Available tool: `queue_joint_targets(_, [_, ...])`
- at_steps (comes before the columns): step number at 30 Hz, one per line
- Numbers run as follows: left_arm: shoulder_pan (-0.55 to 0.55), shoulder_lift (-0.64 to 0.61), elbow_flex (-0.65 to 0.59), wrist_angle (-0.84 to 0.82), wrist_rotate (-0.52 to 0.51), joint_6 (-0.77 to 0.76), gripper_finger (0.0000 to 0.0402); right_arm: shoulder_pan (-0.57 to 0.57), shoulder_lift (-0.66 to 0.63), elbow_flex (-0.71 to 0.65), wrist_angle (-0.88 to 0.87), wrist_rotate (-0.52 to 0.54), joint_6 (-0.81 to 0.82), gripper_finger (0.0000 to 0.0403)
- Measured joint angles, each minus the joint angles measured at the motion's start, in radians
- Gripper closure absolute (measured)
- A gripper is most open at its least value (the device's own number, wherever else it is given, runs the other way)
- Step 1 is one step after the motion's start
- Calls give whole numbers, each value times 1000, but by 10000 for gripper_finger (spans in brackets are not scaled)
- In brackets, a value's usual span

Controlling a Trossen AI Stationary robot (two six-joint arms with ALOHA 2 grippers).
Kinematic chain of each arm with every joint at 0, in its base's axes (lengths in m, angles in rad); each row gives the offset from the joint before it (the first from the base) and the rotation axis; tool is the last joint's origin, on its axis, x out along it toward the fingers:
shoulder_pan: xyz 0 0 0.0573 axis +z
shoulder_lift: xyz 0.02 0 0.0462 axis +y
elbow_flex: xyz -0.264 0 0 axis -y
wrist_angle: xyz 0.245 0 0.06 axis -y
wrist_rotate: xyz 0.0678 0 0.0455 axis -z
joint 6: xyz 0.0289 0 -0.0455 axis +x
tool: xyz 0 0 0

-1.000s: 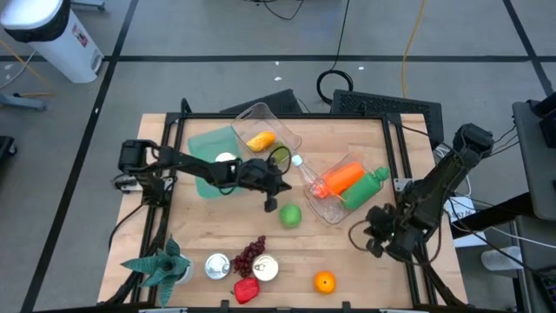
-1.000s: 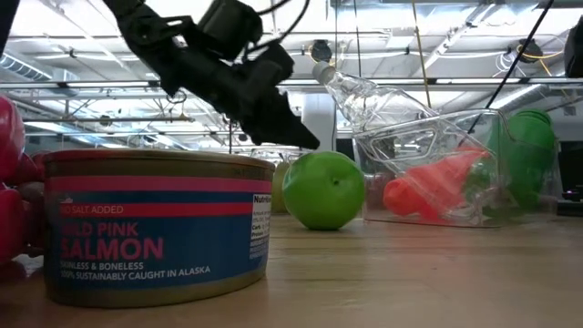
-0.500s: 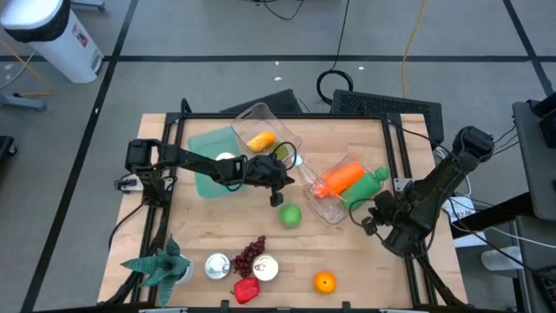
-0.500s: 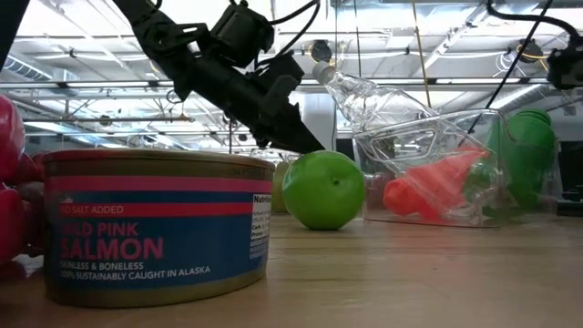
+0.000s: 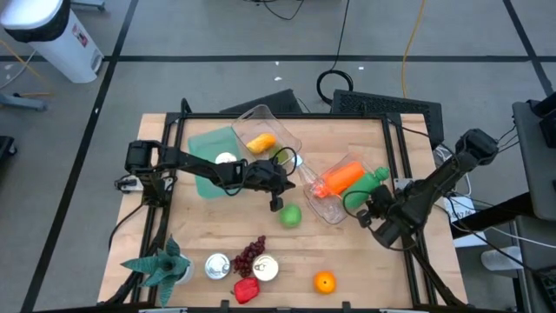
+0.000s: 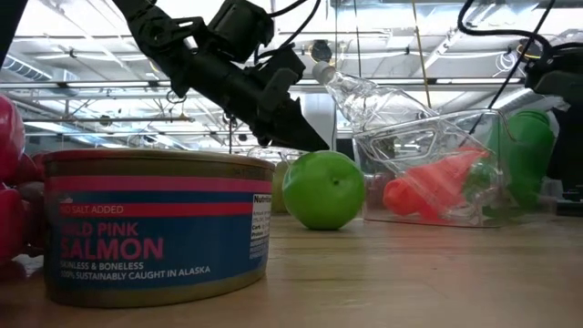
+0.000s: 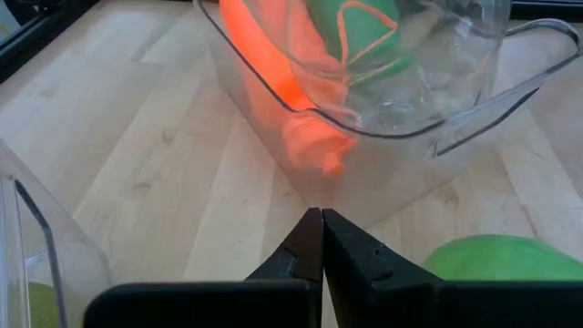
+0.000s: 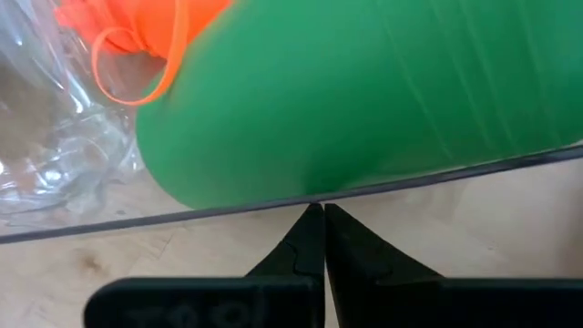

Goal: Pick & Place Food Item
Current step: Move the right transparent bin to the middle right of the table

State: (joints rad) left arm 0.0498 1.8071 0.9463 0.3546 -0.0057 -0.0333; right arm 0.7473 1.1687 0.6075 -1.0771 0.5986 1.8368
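Green apple (image 5: 290, 216) rests on the table just below the left gripper (image 5: 276, 199), fingers pressed together, empty. Right gripper (image 5: 372, 211), fingers likewise together and empty, sits against the clear bin (image 5: 323, 209) of bottles.

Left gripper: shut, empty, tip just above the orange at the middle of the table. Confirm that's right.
One thing is wrong: the fruit under the left gripper is a green apple, not the orange, which lies apart near the table's front edge. The high view shows this. The rest holds: the gripper is shut and empty, its tip just above the apple.
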Motion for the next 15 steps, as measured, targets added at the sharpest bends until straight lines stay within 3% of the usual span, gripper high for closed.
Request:
queue_joint_targets(8, [0,0,-1,8,-4,8,396,-89,-1,-87,109,18,-116,402])
queue_joint_targets(15, [0,-1,-1,10,4,10,381,-132,-1,-131,143,83,-121,402])
